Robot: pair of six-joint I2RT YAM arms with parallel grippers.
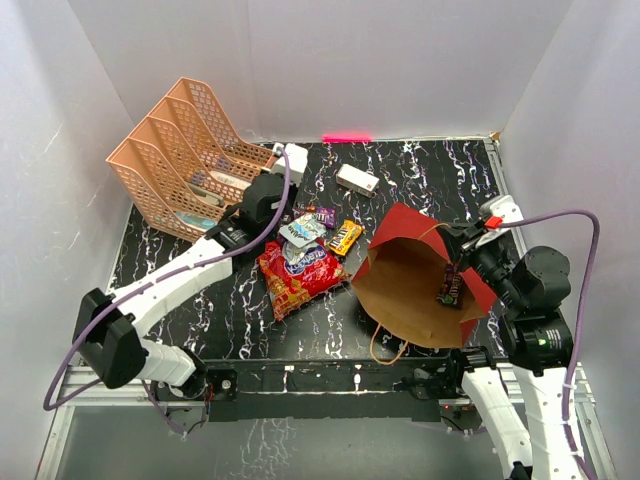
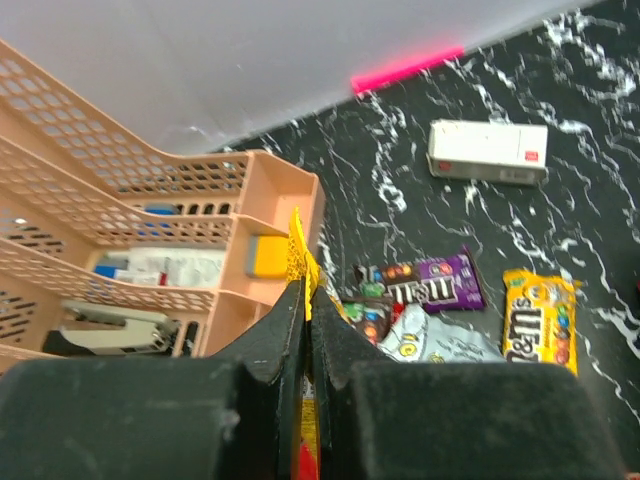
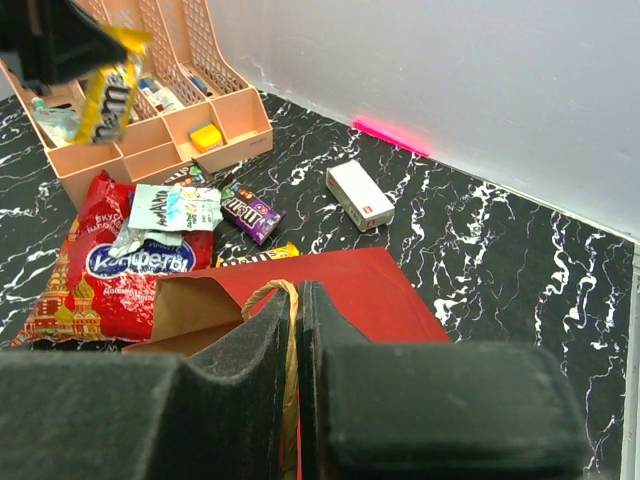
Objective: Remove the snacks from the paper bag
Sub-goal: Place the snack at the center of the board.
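The paper bag [image 1: 415,285], red outside and brown inside, lies open on its side at right. My right gripper [image 1: 457,241] is shut on its cord handle [image 3: 291,330]. A dark brown packet [image 1: 450,287] rests inside the bag near its right edge. My left gripper [image 1: 280,212] is shut on a yellow candy packet [image 2: 300,262] and holds it above the table beside the rack. The red chip bag [image 1: 298,275] lies on the table with a white-blue packet [image 1: 302,230] on it. A purple packet [image 1: 325,215] and a second yellow packet [image 1: 344,237] lie close by.
A peach mesh file rack [image 1: 185,160] with small items stands at the back left, close to my left gripper. A small white box [image 1: 357,180] lies at the back centre. White walls enclose the marbled black table [image 1: 420,170].
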